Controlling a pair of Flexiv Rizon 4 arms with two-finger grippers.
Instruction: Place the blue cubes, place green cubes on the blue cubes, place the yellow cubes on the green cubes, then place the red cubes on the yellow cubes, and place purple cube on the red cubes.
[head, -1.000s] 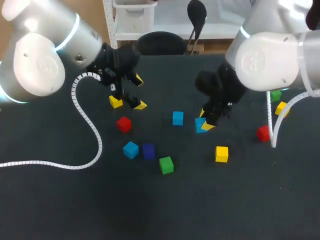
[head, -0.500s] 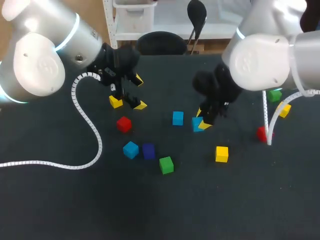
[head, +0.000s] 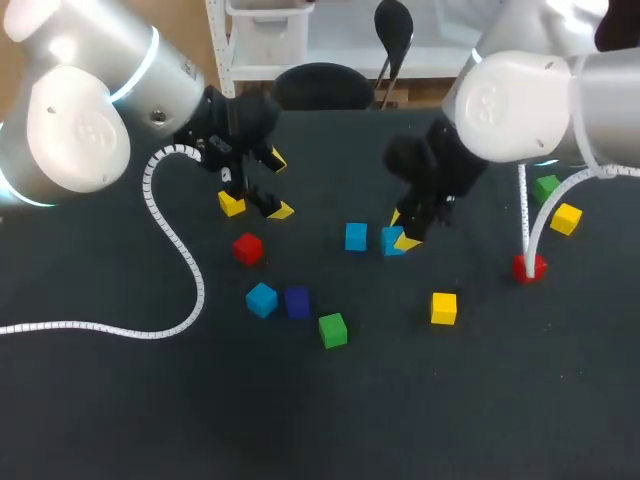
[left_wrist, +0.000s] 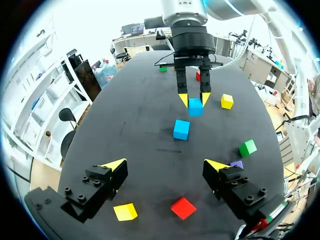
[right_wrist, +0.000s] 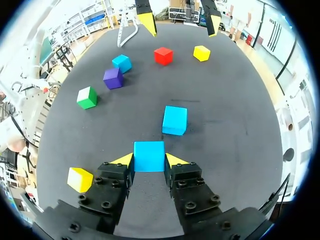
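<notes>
My right gripper (head: 403, 232) is shut on a blue cube (head: 391, 240), low over the table just right of a second blue cube (head: 355, 236). In the right wrist view the held blue cube (right_wrist: 148, 155) sits between the fingers and the second blue cube (right_wrist: 175, 120) lies just ahead. My left gripper (head: 278, 185) hangs open and holds nothing at the back left, beside a yellow cube (head: 231, 204). In front of it lie a red cube (head: 247, 248), a third blue cube (head: 261, 299), a purple cube (head: 297, 301) and a green cube (head: 332, 329).
Another yellow cube (head: 443, 307) lies right of the middle. At the far right are a red cube (head: 528, 267), a green cube (head: 546, 187) and a yellow cube (head: 565, 218). A white cable (head: 190, 270) loops across the left side.
My right gripper has carried the blue cube leftward, closer to the second blue cube. The left arm has kept still.
</notes>
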